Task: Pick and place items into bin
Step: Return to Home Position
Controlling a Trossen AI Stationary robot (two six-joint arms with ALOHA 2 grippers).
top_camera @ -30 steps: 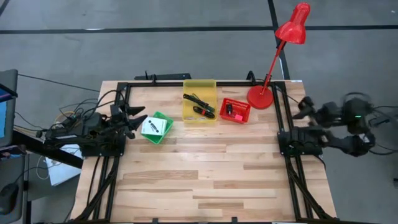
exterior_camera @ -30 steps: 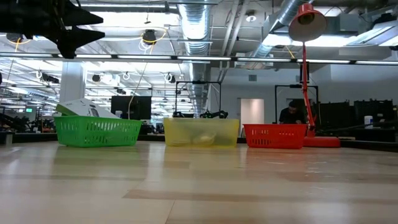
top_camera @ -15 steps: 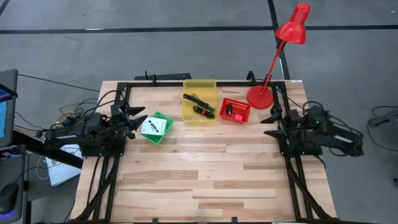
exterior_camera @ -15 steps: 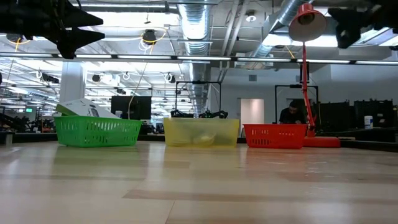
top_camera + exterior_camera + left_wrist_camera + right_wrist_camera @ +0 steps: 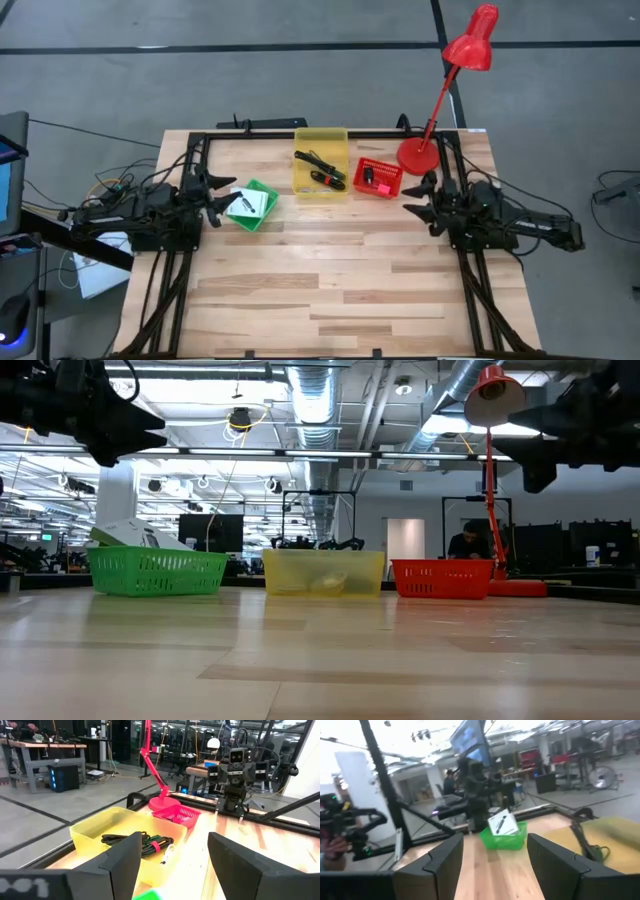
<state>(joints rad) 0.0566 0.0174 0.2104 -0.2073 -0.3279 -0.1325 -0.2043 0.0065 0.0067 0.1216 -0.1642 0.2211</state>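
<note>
On the wooden table (image 5: 330, 290) a green basket (image 5: 267, 191) with a white packet (image 5: 247, 203), a yellow bin (image 5: 322, 136) with a black cable (image 5: 320, 168) and a red basket (image 5: 392, 181) stand in a row beside a red lamp (image 5: 470, 45), between the left gripper (image 5: 228, 196) and the right gripper (image 5: 416, 195), both with fingers apart.

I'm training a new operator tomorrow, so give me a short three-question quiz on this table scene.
1. True or false: the left gripper and the right gripper are both open and hold nothing.
2. The black cable bundle lies in: A the yellow bin; B a blue tray; C a cardboard box.
3. Fill in: the white packet sits in the ____ basket.

Key: 1 true. 2 A. 3 green; it is the green basket.
</note>
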